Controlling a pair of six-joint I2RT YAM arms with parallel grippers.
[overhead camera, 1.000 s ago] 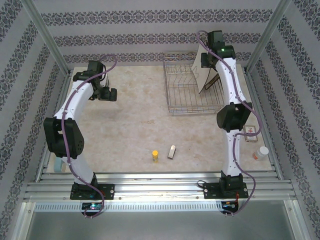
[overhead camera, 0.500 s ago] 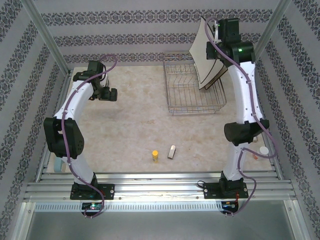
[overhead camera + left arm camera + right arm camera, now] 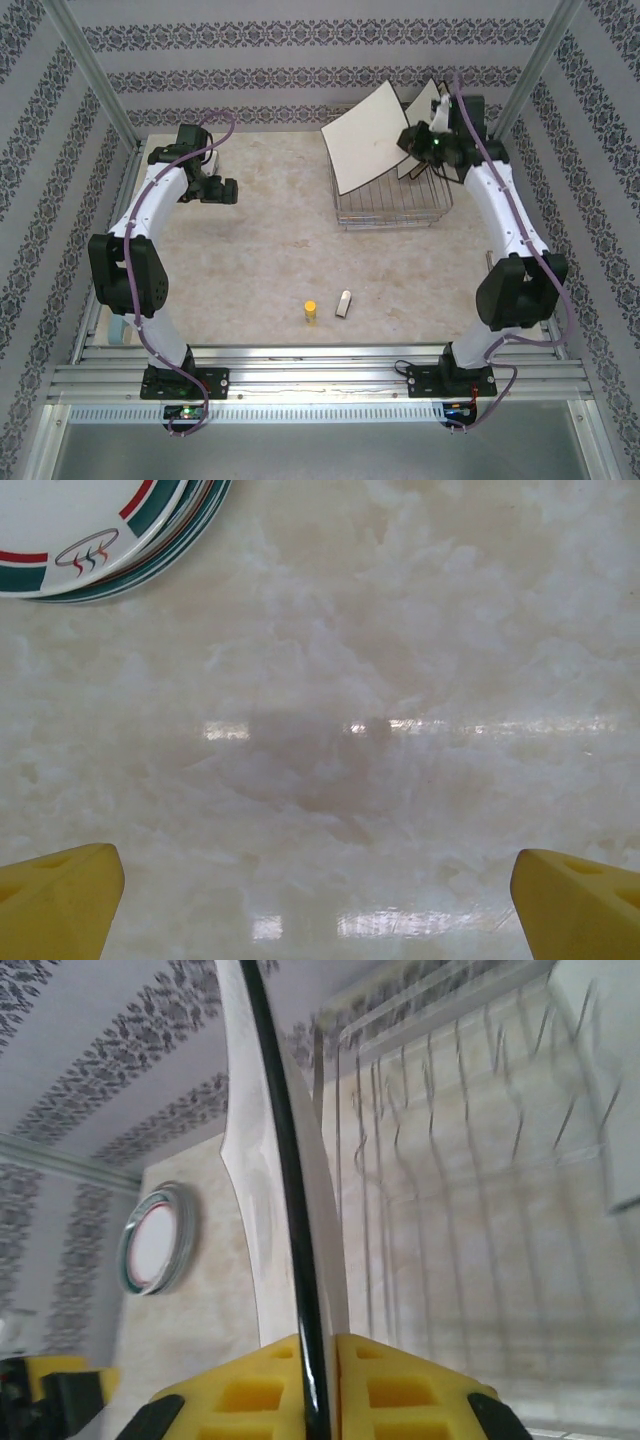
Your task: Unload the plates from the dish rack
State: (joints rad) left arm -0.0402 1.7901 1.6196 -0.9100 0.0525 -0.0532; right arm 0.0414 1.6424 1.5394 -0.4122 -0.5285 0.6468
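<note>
My right gripper is shut on the edge of a large square cream plate, which hangs tilted above the left part of the wire dish rack. In the right wrist view the plate runs edge-on, its dark rim clamped between the yellow pads. A second square plate leans in the rack behind the gripper. A stack of round teal-and-red rimmed plates lies flat on the table. My left gripper hovers open over bare table beside that stack.
A small yellow bottle and a pale little object lie near the front middle of the table. Metal rails run along the near edge. Patterned walls close in the back and both sides.
My right arm has lifted the square plate out of the rack and swung it left, tilting its white back upward. The left arm has not moved.
</note>
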